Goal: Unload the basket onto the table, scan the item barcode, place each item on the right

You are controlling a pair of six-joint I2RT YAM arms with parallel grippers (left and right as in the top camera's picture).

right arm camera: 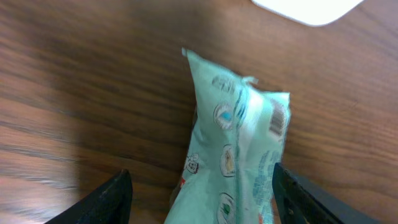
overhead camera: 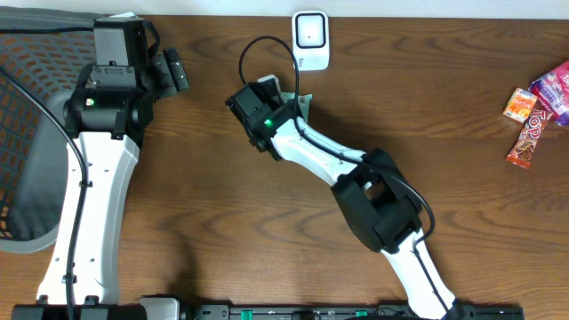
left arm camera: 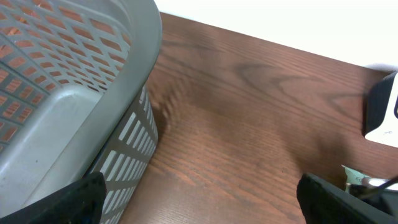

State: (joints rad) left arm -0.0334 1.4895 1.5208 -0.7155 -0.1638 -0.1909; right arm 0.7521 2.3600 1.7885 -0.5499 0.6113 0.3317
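Observation:
The item, a pale green packet (right arm camera: 239, 149) printed with small pictures, lies on the wooden table with a barcode (right arm camera: 277, 118) on its right side. My right gripper (right arm camera: 200, 186) is open around it, with a clear gap at the left finger (right arm camera: 112, 199) and the right finger close to the packet's edge. From overhead, the right gripper (overhead camera: 289, 93) sits just below the white scanner (overhead camera: 311, 40), and only a corner of the packet (overhead camera: 305, 104) shows. My left gripper (overhead camera: 173, 71) is wide open and empty beside the basket.
A grey mesh basket (overhead camera: 27, 133) fills the left side and stands close to the left gripper (left arm camera: 200, 193). Several snack packets (overhead camera: 533, 116) lie at the far right edge. The scanner's edge (right arm camera: 308, 9) shows at the top of the right wrist view.

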